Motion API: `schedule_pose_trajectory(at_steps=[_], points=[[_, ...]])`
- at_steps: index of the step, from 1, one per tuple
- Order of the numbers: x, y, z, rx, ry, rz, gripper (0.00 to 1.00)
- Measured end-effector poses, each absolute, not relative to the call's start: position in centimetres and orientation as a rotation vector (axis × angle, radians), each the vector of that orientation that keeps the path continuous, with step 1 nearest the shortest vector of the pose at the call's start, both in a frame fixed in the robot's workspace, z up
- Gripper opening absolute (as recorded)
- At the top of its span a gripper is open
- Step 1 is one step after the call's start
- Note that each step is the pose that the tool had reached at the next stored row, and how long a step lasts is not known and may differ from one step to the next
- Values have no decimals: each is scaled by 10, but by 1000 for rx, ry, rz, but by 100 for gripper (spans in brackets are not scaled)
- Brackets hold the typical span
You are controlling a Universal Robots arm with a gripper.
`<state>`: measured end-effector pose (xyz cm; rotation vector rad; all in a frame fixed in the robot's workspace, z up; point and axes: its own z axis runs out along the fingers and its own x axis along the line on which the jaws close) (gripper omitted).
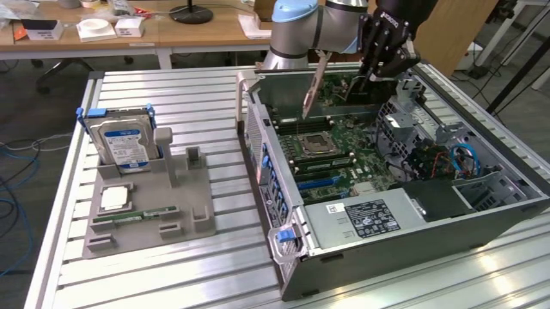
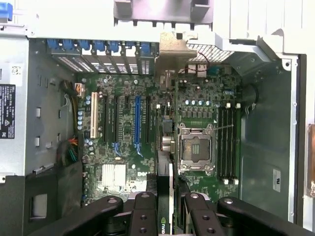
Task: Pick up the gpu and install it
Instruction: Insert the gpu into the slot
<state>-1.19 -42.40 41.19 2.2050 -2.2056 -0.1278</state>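
Status: mid-carry, card not seated yet.

Gripper [image 1: 378,69] is clamped narrow on the gpu [image 1: 315,87], holding it by its top edge. The card hangs edge-down and a bit tilted over the far end of the open case [image 1: 413,257], bracket toward the case's back wall. It's above the board [image 1: 344,154] and I see no contact with it.

In the wrist view I'm looking straight down the card. The gpu [image 2: 166,142] sits edge-on between the fingers [image 2: 142,216], running along the slot direction. It lies between the blue slot [image 2: 137,120] and the CPU socket [image 2: 196,150]. I can't tell from here which slot it's actually over, because the card's height above the board skews the view.

The drive [image 1: 125,145] and memory stick [image 1: 136,215] sit in the fixture [image 1: 185,222] near the table's [image 1: 172,270] edge on the exterior view's left, well apart from the case. They're not in play.

My read: pick is done, and I'm in the align phase of the install.

What the next move calls for, as I judge it:
- take the tilt out so the card edge is square to the slot
- confirm the lateral offset against the chosen slot
- get the bracket lined up with the rear opening
- go straight down with no side load

Risk: the bracket snags the back wall, or the card edge lands beside the slot.
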Motion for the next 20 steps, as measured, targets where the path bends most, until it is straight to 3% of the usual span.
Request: schedule_pose_trajectory(at_steps=[5,8,20], points=[[-12,-424,403,2210,-2211,-117,26],[-13,-424,399,2229,-2228,-80,26],[-17,-424,379,2236,-2239,-55,26]])
